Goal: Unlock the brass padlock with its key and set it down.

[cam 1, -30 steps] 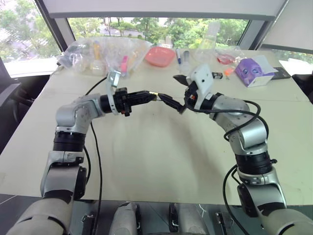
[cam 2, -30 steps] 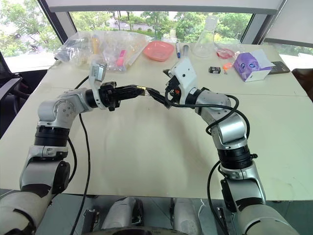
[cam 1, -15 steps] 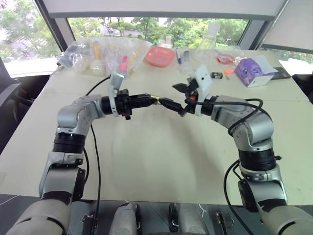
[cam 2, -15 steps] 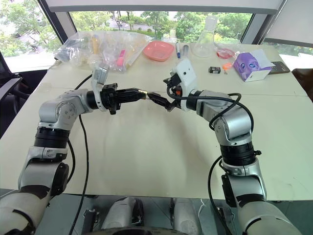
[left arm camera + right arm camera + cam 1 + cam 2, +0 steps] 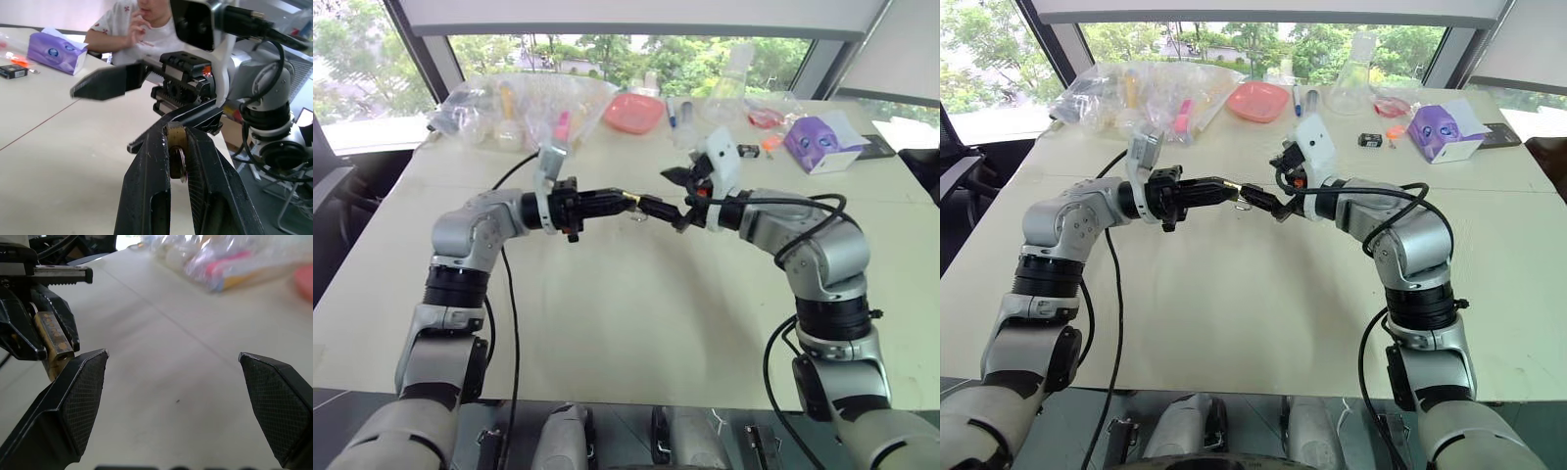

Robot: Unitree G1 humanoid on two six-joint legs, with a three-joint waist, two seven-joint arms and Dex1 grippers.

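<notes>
Right wrist view: the brass padlock [image 5: 54, 340] is pinched in the left gripper [image 5: 41, 330], just beside the wide-spread right gripper [image 5: 183, 396]. Small, rigid, slick metal is judged; the flat sides suit gripping.

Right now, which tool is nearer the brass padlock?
Left. The left tool is clamped on the brass padlock; the right tool is wide open right beside it, not gripping.

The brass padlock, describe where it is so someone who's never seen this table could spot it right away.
Above the middle of the beige table, the two arms meet. The brass padlock is pinched at the tip of the left claw, held in the air, with the open right claw beside it. It is the one yellow metal speck between black fingers.
</notes>
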